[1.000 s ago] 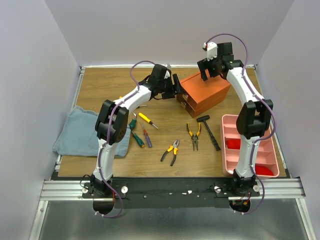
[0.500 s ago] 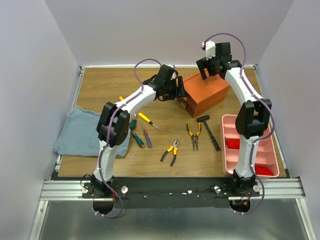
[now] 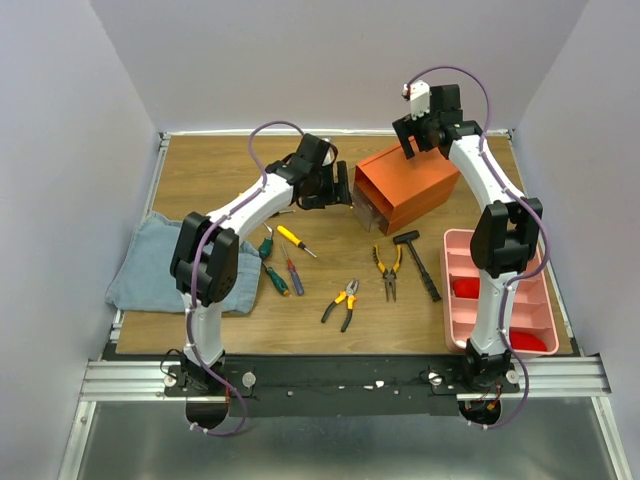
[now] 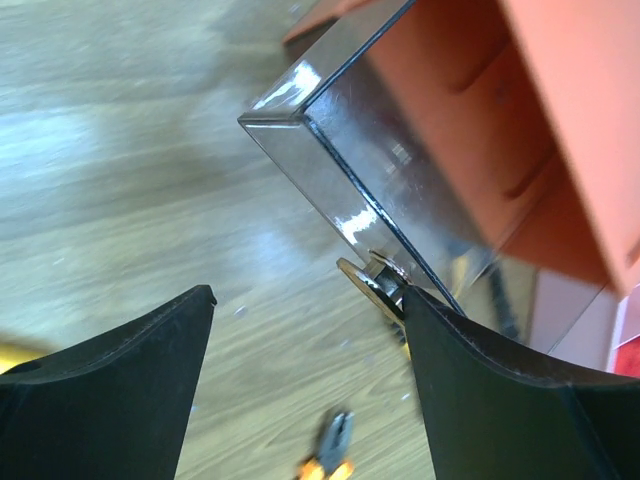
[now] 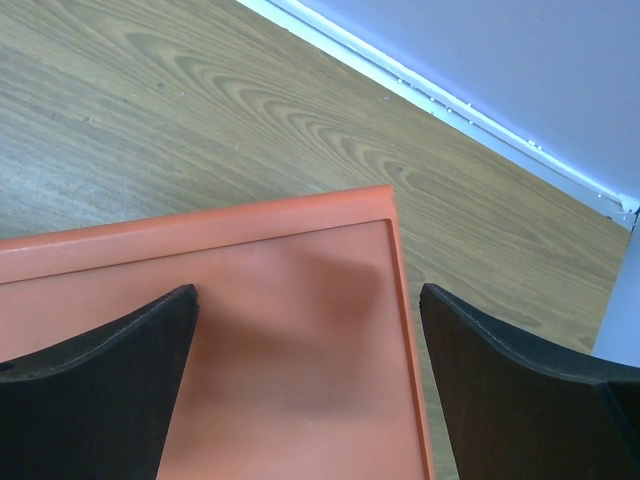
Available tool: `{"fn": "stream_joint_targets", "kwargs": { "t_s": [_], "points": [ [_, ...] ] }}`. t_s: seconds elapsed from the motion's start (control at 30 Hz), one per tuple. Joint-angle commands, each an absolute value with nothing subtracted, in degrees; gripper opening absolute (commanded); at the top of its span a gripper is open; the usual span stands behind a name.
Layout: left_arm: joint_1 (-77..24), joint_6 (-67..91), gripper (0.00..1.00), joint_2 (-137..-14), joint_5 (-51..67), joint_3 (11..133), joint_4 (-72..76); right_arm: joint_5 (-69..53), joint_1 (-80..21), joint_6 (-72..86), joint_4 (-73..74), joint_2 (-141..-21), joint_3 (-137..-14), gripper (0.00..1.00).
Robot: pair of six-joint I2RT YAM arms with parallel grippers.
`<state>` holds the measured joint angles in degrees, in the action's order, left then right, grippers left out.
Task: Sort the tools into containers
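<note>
In the left wrist view, the orange cabinet (image 4: 570,110) is cut off by the top and right edges, the pliers (image 4: 335,442) below it are blurred and cropped at the bottom edge, and the contents of its clear drawer (image 4: 400,170) cannot be determined.

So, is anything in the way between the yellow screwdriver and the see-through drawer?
Nothing visible lies on the wooden table between the yellow-handled screwdriver and the pulled-out clear plastic drawer. Only the open left gripper hangs close by the drawer's front.
</note>
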<state>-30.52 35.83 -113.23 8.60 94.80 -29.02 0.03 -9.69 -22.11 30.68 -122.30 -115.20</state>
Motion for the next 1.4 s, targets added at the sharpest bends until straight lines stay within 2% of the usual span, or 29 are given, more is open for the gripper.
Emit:
{"fn": "stream_joint_targets", "kwargs": {
  "t_s": [0.0, 0.23, 0.33, 0.57, 0.7, 0.77, 0.87, 0.93, 1.0, 1.1, 1.2, 1.37],
  "points": [
    [-29.18, 27.17, 0.87, -108.2, 6.86, 90.97, -37.09, 4.74, -9.67, -25.05, 38.76, -126.56, -111.45, 1.0],
    [-28.74, 22.95, 0.89, -104.41, 6.33, 89.03, -38.4, 6.06, -10.19, -26.19, 38.23, -126.04, -110.13, 1.0],
    [-27.69, 21.71, 0.9, -102.93, 8.34, 89.3, -41.04, 6.77, -10.63, -26.89, 37.88, -125.6, -109.16, 1.0],
    [-23.56, 7.49, 0.98, -94.67, 17.05, 91.23, -41.31, 7.21, -10.64, -27.25, 36.74, -122.44, -107.93, 1.0],
    [-16.89, -6.38, 0.99, -93.87, 21.79, 91.41, -41.75, 5.63, -10.72, -28.38, 36.47, -118.83, -105.92, 1.0],
    [-14.08, -19.28, 0.99, -93.87, 26.08, 90.09, -41.92, 4.66, -10.72, -28.56, 37.17, -117.95, -105.82, 1.0],
    [-13.54, -37.83, 0.98, -96.22, 25.05, 87.98, -43.06, 2.82, -10.72, -28.65, 38.05, -116.46, -106.26, 1.0],
    [-13.54, -47.76, 0.85, -98.86, 24.09, 88.67, -47.79, 1.94, -10.72, -28.74, 38.67, -115.75, -107.13, 1.0],
    [-12.93, -55.7, 0.78, -103.35, 22.77, 89.99, -51.22, 1.76, -10.72, -29.09, 38.93, -115.4, -107.75, 1.0],
    [-12.48, -58.0, 0.7, -108.01, 20.92, 92.81, -51.07, 1.67, -10.72, -29.35, 38.85, -114.87, -108.37, 1.0],
    [-12.48, -58.45, 0.64, -111.69, 18.73, 95.53, -50.36, 1.58, -10.72, -29.09, 38.76, -114.79, -108.11, 1.0],
    [-12.48, -57.57, 0.62, -118.72, 14.68, 100.98, -49.92, 0.97, -10.72, -29.09, 39.11, -114.09, -107.23, 1.0]
  ]
}}
